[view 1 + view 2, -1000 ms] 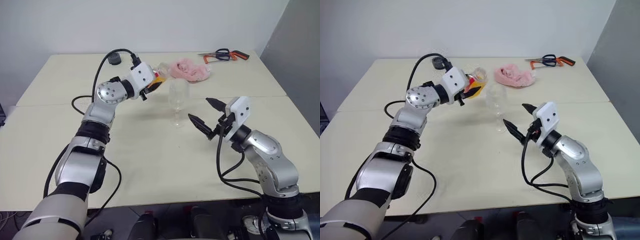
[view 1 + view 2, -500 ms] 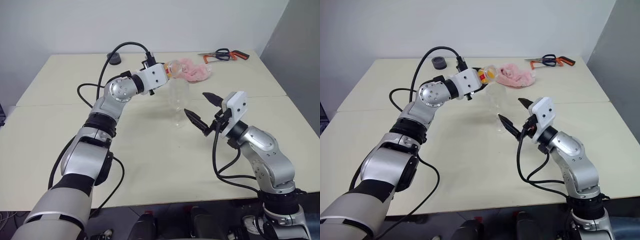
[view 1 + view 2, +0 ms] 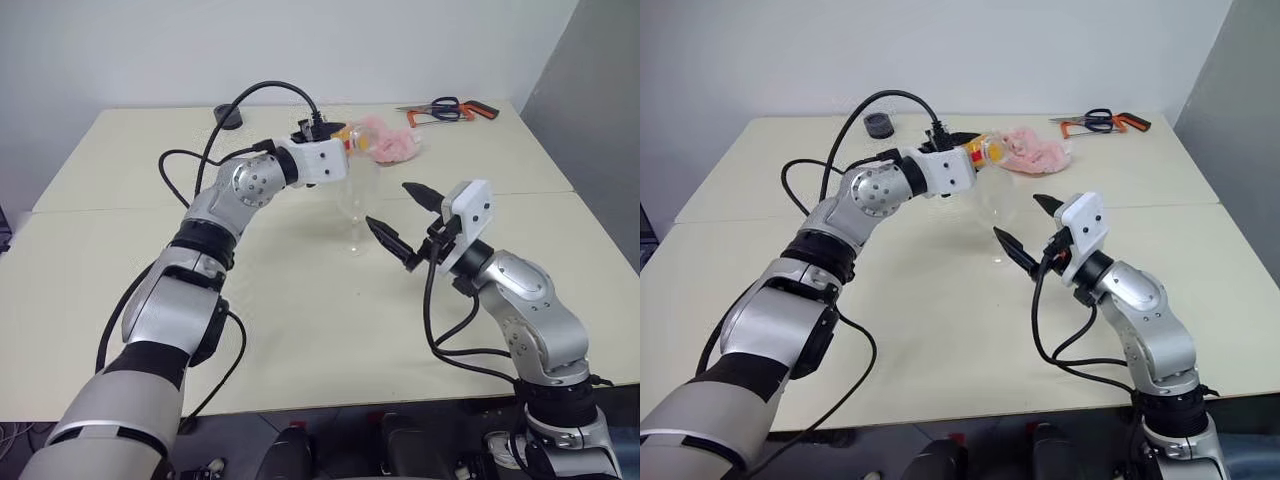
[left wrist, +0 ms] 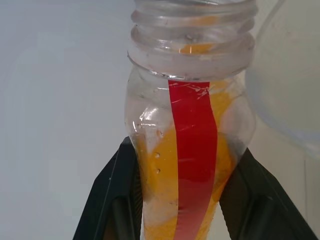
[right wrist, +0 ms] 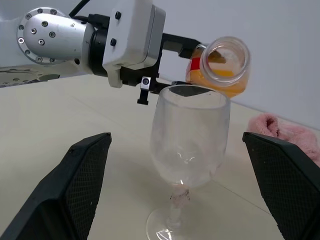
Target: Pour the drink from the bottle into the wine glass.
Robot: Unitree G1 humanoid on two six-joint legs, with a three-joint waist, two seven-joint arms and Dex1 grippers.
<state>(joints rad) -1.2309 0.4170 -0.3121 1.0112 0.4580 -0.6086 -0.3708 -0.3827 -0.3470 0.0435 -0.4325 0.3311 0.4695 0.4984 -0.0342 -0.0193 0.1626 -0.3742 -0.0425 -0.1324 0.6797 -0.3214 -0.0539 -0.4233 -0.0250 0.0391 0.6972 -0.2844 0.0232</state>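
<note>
The left pincer [image 4: 182, 200] is clamped on the body of the bottle [image 5: 220, 67], which lies almost level with its open mouth just over the rim of the wine glass [image 5: 187, 145]. The bottle looks light and thin-walled (a hard squeeze would probably dent it), so the hold on its lower body suits it. The drink [image 4: 167, 165] is in the bottle, and the glass looks empty. The glass stands on the worktop [image 3: 300, 300]; it seems fragile and top-heavy, best steadied at the stem. The right pincer [image 3: 405, 222] waits beside it, fingers wide apart.
</note>
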